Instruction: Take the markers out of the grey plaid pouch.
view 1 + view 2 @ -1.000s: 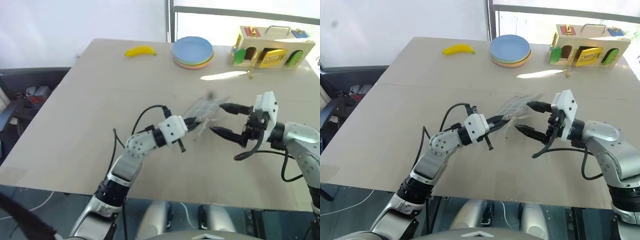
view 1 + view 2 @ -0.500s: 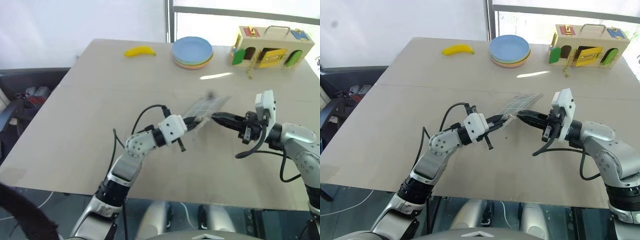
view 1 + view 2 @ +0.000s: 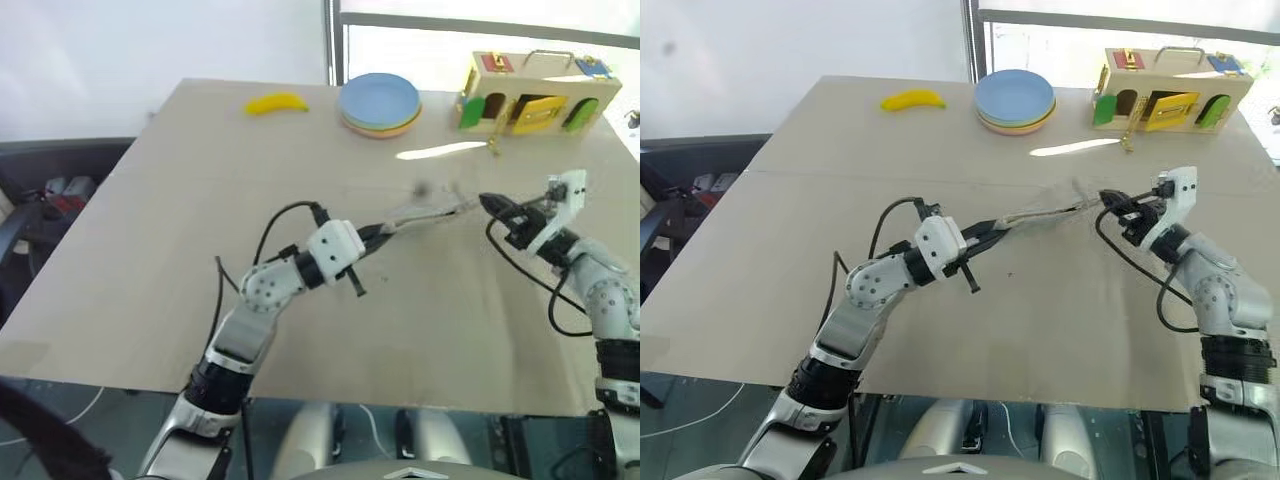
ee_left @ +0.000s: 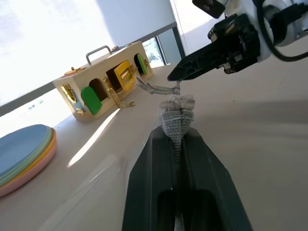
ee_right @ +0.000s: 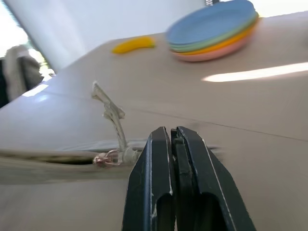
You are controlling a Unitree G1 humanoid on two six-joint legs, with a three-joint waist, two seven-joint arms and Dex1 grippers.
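Stretching: I have the grey plaid pouch pulled taut above the table, mid-frame in the head views, so the zipper runs along a straight line rather than bunching.
Left gripper: clamped tight on one end of the pouch — the wrist view shows the fabric pinched between its fingers. It acts as the anchor.
Right gripper: fingers pressed together at the pouch's far end, right of centre. Its wrist view shows the zipper ring and pull cord just beside the tips; I judge it is gripping there to draw the zipper, though the exact contact is hard to tell.
Markers: hidden — presumably still inside.
Clutter: banana, stacked plates and wooden latch box sit at the top of the frame, well apart from the work.
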